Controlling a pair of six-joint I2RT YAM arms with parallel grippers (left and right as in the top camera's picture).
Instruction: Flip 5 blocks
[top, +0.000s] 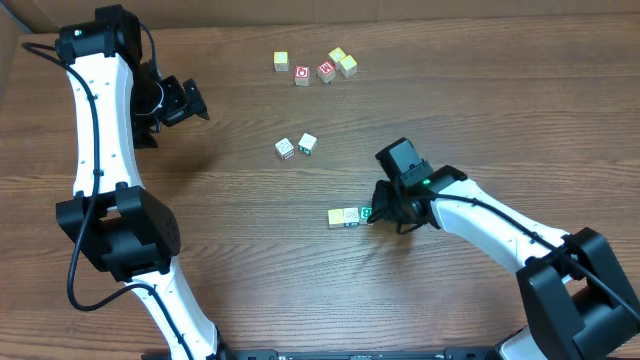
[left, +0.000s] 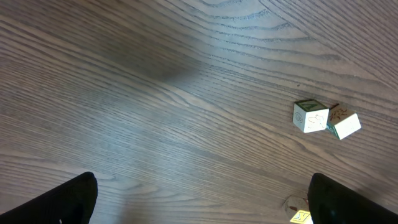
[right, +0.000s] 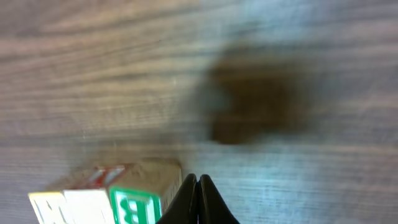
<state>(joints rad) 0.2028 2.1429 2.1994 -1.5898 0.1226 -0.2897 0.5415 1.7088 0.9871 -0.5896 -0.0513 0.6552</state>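
Three blocks lie in a short row on the table, the yellow one (top: 336, 216) at the left, a cream one (top: 351, 216) in the middle and a green-faced one (top: 366, 213) at the right. My right gripper (top: 376, 213) is shut, with its tips against the right side of the green-faced block (right: 134, 205); the jaws (right: 198, 198) hold nothing between them. Two more blocks, a white one (top: 285, 148) and a white-and-green one (top: 307, 144), sit together mid-table, and both show in the left wrist view (left: 310, 116) (left: 344, 124). My left gripper (top: 192, 100) hangs open at the far left over bare wood.
A cluster of cubes lies at the back: two with red faces (top: 302, 75) (top: 326, 71) and pale yellow ones (top: 281, 61) (top: 343, 61). A yellow corner of a cube (left: 300, 217) peeks in beside my left gripper's right finger (left: 348, 202).
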